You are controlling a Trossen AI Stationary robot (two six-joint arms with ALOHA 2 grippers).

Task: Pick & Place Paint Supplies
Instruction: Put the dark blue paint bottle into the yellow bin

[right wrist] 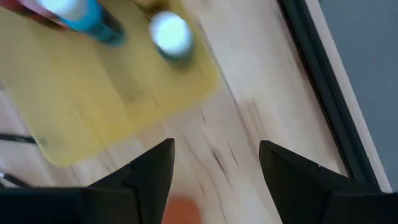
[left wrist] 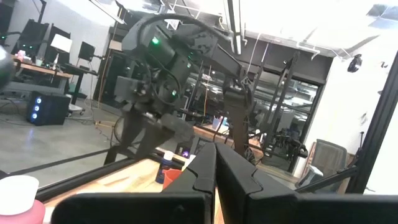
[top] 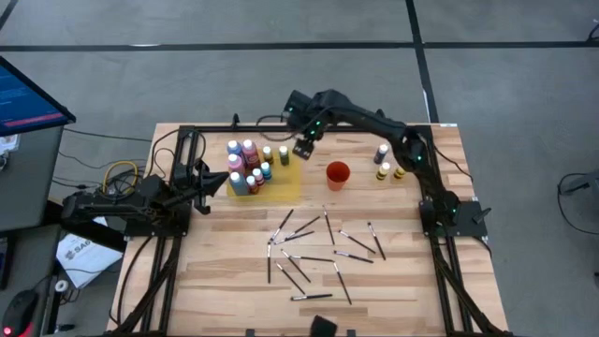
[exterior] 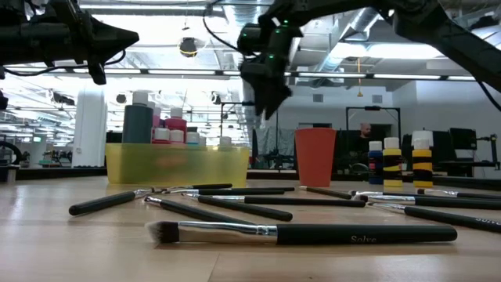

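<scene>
The right gripper (top: 302, 148) is hanging partly open and empty above the yellow mat (top: 292, 182), where many bottles (top: 247, 166) are standing, while three bottles (top: 387, 164) and all the brushes (top: 314, 251) are waiting.

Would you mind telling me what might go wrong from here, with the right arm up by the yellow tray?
1. The right pincer hangs open and empty by the tray of crowded bottles; a low sweep might topple some.
2. The cup stands close by and could be clipped.
3. Brushes lie crossed over each other, so gripping one may drag others.
</scene>
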